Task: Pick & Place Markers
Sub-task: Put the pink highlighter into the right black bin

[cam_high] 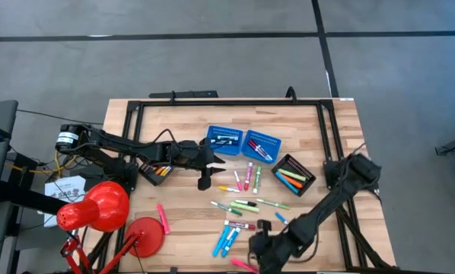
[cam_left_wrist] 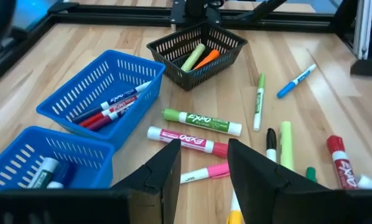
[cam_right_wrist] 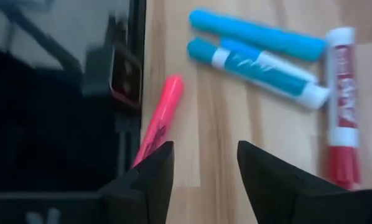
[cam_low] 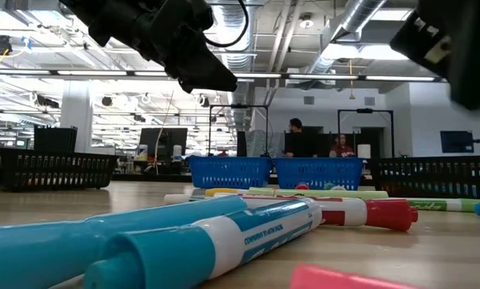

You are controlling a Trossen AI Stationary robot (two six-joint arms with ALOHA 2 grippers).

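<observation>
The left gripper (cam_high: pixel 205 181) hangs above the table near its centre, just below the two blue baskets (cam_high: pixel 243 142). Its fingers (cam_left_wrist: pixel 164 177) stand apart with nothing between them; released. Ahead of it lie a green marker (cam_left_wrist: pixel 201 121) and a pink-capped white marker (cam_left_wrist: pixel 186 140), side by side and close together.

The right gripper (cam_high: pixel 259 248) sits at about six o'clock on the table, near the front edge. Its fingers (cam_right_wrist: pixel 150 177) are spread, empty, over bare wood. A pink marker (cam_right_wrist: pixel 160 118) lies just beside one finger, at the table's edge; whether they touch cannot be told. Two blue markers (cam_right_wrist: pixel 254 53) lie parallel further out, with a red marker (cam_right_wrist: pixel 341 106) next to them.

Most markers (cam_high: pixel 246 205) are scattered loose across the middle of the table, between centre and six o'clock. A few sit in the blue baskets at twelve o'clock. A black tray (cam_high: pixel 294 175) at two o'clock holds green and orange ones. Another black tray (cam_high: pixel 155 172) at nine o'clock holds some too. One pink marker (cam_high: pixel 162 218) lies apart at seven o'clock, beside a red lamp (cam_high: pixel 98 209).
</observation>
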